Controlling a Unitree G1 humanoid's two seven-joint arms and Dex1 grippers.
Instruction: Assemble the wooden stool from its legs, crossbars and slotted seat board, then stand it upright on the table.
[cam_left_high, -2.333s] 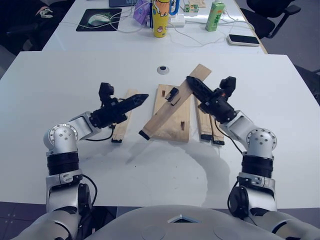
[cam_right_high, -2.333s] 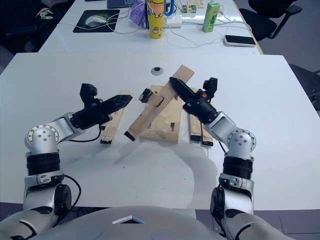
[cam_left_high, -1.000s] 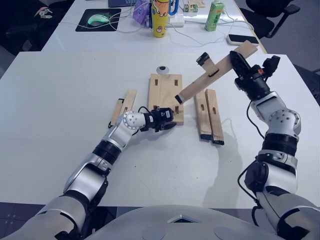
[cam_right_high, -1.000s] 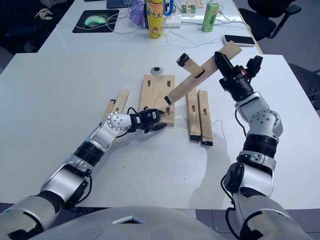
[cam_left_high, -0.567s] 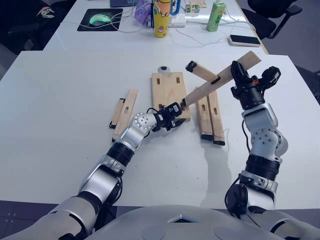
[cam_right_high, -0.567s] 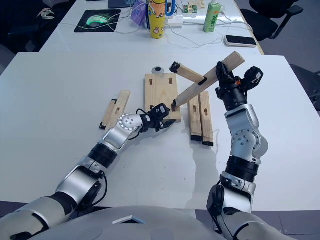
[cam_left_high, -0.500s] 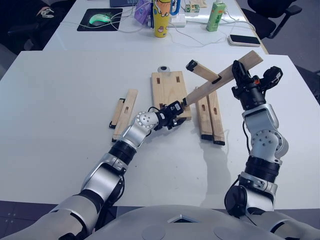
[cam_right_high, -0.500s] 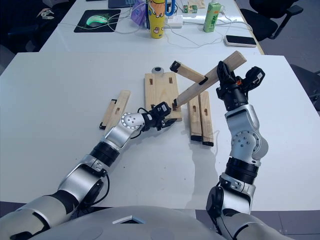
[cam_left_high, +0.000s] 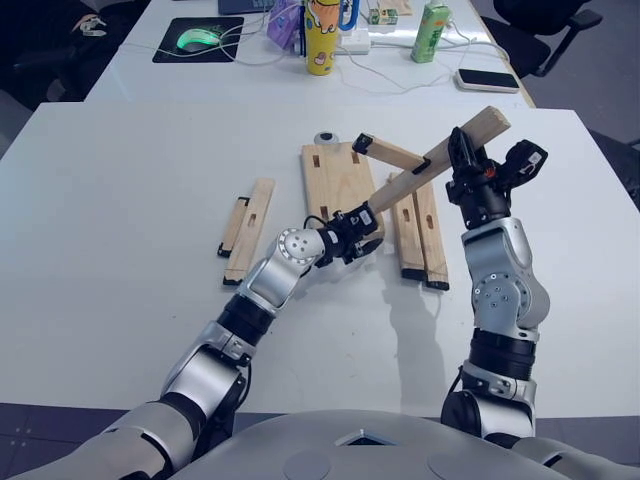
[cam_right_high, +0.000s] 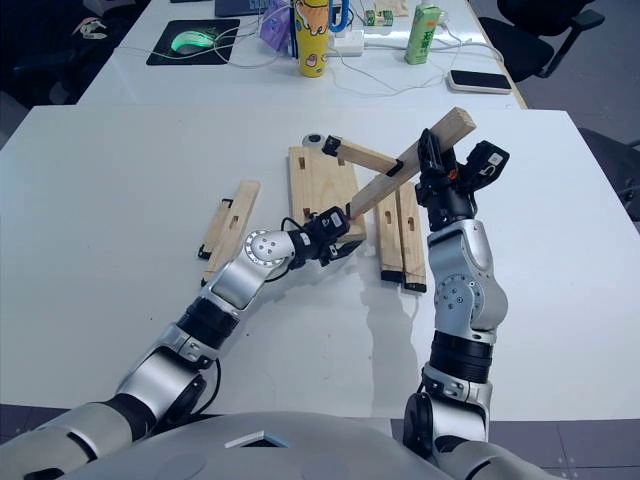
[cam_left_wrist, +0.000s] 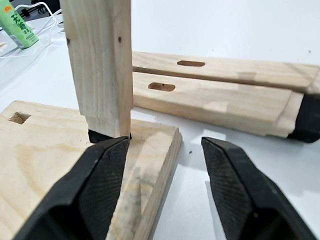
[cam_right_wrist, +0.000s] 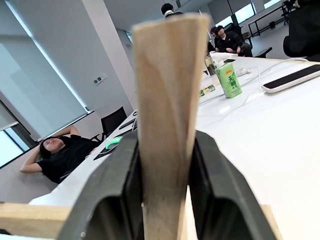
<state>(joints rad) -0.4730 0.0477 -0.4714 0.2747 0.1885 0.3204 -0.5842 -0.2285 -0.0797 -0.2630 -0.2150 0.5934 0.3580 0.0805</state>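
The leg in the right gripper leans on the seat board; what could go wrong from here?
1. The lower end of the leg sits in the slot near a corner of the seat board; it may slide out.
2. The left gripper is open right beside that end; closing could shift the board or knock the leg.

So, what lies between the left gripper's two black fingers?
Left wrist view: the corner of the pale wooden seat board and bare white table, between the open fingers of the left gripper.
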